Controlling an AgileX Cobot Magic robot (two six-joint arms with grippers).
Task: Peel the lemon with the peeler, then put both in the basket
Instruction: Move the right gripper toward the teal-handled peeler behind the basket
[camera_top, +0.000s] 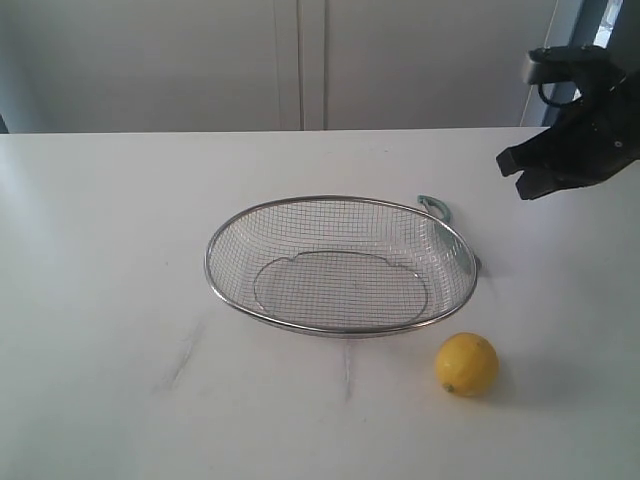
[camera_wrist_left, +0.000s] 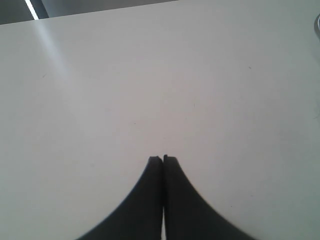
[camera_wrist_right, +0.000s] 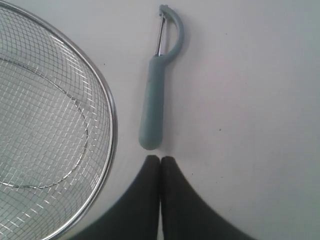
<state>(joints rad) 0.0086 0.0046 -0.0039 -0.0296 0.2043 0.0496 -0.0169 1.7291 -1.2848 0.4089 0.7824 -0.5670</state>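
Observation:
The yellow lemon (camera_top: 467, 363) sits on the white table, in front of the right end of the wire mesh basket (camera_top: 213, 250). Behind the basket's right end the teal head of the peeler (camera_top: 434, 207) shows above the rim, and its handle through the mesh. In the right wrist view the whole peeler (camera_wrist_right: 153, 107) lies flat beside the basket rim (camera_wrist_right: 113, 107), its handle end just ahead of my right gripper (camera_wrist_right: 160, 158), which is shut and empty. That right gripper (camera_top: 520, 175) hangs above the table at the far right. My left gripper (camera_wrist_left: 163, 159) is shut over bare table and is out of the exterior view.
The white table (camera_top: 100, 300) spreads around the basket, with faint scuff marks (camera_top: 185, 350) in front of it. A pale wall with cabinet seams (camera_top: 300, 60) stands behind the table's far edge.

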